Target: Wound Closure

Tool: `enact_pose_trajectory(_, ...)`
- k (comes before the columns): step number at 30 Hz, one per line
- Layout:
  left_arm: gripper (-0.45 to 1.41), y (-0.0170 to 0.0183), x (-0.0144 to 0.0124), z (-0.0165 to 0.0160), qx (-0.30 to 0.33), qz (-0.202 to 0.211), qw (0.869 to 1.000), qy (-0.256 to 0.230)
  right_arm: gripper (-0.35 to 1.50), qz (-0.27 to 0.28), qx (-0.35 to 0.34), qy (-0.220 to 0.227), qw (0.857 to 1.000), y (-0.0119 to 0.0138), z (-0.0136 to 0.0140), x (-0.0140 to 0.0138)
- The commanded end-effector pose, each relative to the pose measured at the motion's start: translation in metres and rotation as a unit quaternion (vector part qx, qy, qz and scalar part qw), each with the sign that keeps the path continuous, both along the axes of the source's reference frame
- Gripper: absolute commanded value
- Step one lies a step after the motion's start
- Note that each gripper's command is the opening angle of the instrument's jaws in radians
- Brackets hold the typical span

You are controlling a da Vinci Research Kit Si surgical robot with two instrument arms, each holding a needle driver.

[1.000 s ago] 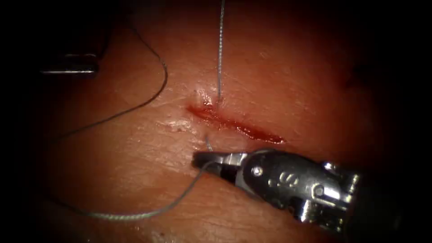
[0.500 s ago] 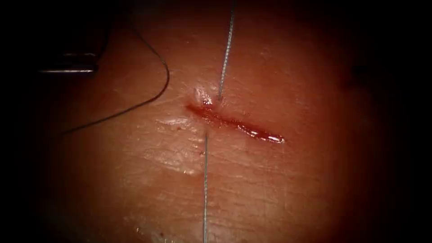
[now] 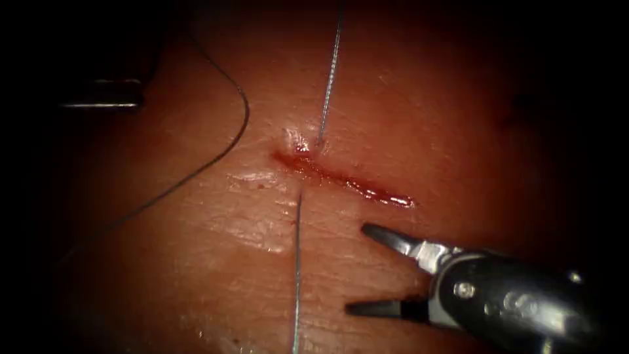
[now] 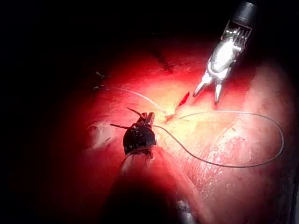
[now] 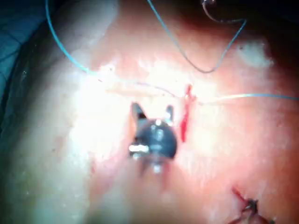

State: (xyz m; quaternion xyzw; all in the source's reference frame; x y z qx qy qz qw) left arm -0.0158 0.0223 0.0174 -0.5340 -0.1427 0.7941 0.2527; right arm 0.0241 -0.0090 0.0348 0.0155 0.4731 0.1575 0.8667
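Glistening pink tissue [image 3: 196,262] with a short red cut [image 3: 344,181]; thin grey thread [image 3: 297,275] runs just beside the right tool [image 3: 367,269], jaws spread, empty.

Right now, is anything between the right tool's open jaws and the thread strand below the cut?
Nothing visible. The right tool has open, empty jaws just right of the thread, with bare tissue between.

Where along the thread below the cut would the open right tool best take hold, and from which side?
Probably the straight thread run just below its exit near the cut, approached from the right. It lies bare on the tissue, and the right tool, open and holding nothing, already faces it.
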Motion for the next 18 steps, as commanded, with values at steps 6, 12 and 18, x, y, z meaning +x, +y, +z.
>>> enact_pose_trajectory(6, -0.45, 0.0003, -0.0005, 0.0005, -0.001, 0.000, 1.000, -0.001, 1.41, -0.001, -0.014, 0.000, 1.000, 0.0008, 0.0033, 0.0031)
enact_pose_trajectory(12, -0.45, 0.0003, -0.0005, 0.0005, -0.001, 0.000, 1.000, -0.001, 1.35, -0.002, -0.013, 0.001, 1.000, 0.0010, 0.0038, 0.0051)
enact_pose_trajectory(18, -0.45, 0.0003, -0.0005, 0.0005, -0.001, 0.000, 1.000, -0.001, 1.13, -0.016, -0.006, 0.011, 1.000, 0.0009, 0.0046, 0.0062)
